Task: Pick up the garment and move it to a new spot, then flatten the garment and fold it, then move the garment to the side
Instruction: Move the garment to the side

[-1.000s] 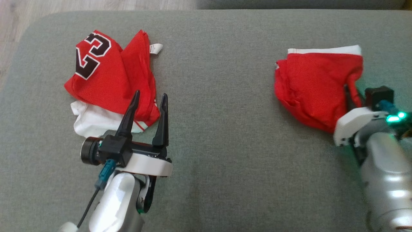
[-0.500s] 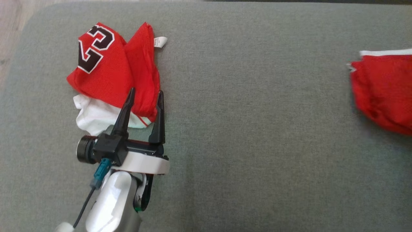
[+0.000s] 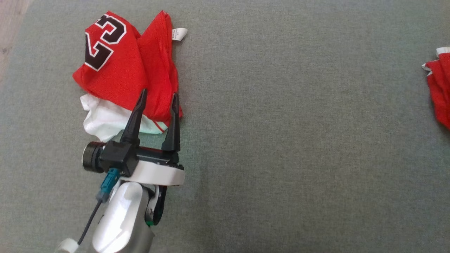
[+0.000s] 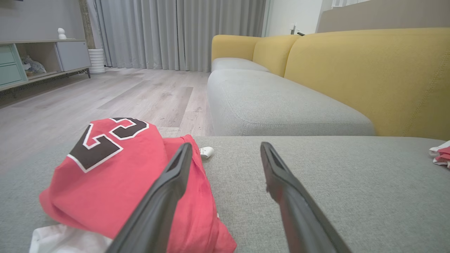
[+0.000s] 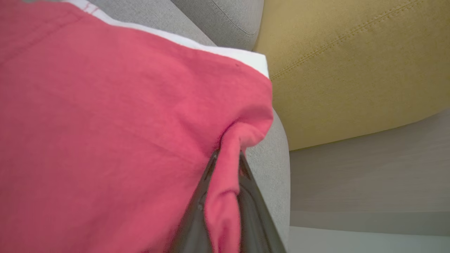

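Note:
A crumpled red garment point(image 3: 116, 66) with a black "23" and a white underside lies at the far left of the grey sofa seat point(image 3: 281, 140); the left wrist view also shows the garment point(image 4: 105, 168). My left gripper point(image 3: 158, 94) stands open with its tips over this garment's near right corner, nothing between the fingers point(image 4: 175, 175). My right gripper point(image 5: 226, 156) is shut on a fold of a second red garment point(image 5: 105, 123) with a white hem. That second garment point(image 3: 439, 88) shows at the right edge of the head view.
Another grey cushion lies along the far side of the seat, with a yellow backrest beyond. Wooden floor point(image 4: 105, 91) lies past the seat's left end, and a cabinet point(image 4: 42, 56) and curtains point(image 4: 175, 31) stand at the room's back.
The right arm has carried its red garment far to the right, almost out of the head view. The head camera has shifted a little. The left gripper stays open over the "23" garment.

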{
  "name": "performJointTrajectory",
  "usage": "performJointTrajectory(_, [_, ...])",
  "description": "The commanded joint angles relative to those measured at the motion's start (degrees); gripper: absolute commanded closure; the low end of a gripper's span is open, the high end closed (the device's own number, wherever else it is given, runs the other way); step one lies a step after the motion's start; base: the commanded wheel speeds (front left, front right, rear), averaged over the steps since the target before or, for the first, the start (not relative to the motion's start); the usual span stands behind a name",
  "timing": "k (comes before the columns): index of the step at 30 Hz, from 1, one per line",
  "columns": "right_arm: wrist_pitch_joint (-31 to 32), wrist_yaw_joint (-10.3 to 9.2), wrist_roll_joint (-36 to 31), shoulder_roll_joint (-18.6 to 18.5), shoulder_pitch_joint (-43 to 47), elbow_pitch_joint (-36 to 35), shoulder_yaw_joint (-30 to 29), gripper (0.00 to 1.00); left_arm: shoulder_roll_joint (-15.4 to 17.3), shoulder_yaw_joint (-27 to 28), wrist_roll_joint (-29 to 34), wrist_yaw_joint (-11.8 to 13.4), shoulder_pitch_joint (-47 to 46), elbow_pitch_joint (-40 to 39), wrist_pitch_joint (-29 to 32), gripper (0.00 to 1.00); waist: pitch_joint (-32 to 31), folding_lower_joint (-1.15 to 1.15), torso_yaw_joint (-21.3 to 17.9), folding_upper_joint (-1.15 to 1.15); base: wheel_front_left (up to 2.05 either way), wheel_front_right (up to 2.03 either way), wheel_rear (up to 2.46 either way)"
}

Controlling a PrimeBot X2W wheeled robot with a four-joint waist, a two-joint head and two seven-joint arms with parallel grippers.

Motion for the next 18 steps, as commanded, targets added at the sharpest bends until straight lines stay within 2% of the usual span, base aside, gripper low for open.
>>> performJointTrajectory(1, [0.2, -0.04, -0.5, -2.5, 0.2, -1.8, 0.1, 1.0, 0.6, 2.2, -0.2, -0.1, -1.9, -2.0, -0.3, 0.0, 0.2, -0.01, 0.0, 0.0, 0.0, 0.0, 0.0])
performJointTrajectory(3, [0.6, -0.04, -1.2, -2.4, 0.3, -2.7, -1.0, 0.96, 0.6, 2.3, -0.1, -0.2, -2.2, -1.9, -0.3, 0.0, 0.4, -0.01, -0.1, 0.0, 0.0, 0.0, 0.0])
performJointTrajectory(4, [0.6, -0.04, -1.7, -2.3, 0.3, -3.3, -1.6, 0.08, 0.6, 2.3, -0.1, -0.2, -2.3, -1.9, -0.3, 0.0, 0.5, -0.01, -0.1, 0.0, 0.0, 0.0, 0.0])
performJointTrajectory(5, [0.7, -0.04, -2.0, -2.0, 0.3, -3.9, -2.4, 0.0, 0.6, 2.3, 0.0, -0.2, -2.3, -1.8, -0.3, 0.0, 0.5, -0.01, -0.2, 0.0, 0.0, 0.0, 0.0])
performJointTrajectory(12, [0.7, -0.04, -4.0, 1.1, 1.5, -8.3, -7.4, 0.0, 0.6, 2.5, 0.2, -0.3, -2.3, -1.1, -0.3, 0.0, -1.5, -0.01, -1.1, 0.0, 0.0, 0.0, 0.0])
performJointTrajectory(18, [-2.2, -0.04, -2.7, 7.5, 2.0, -14.4, -12.7, 0.0, 0.6, 3.0, 0.2, -0.2, -1.3, -1.1, -0.3, 0.0, -5.5, -0.01, -2.4, 0.0, 0.0, 0.0, 0.0])
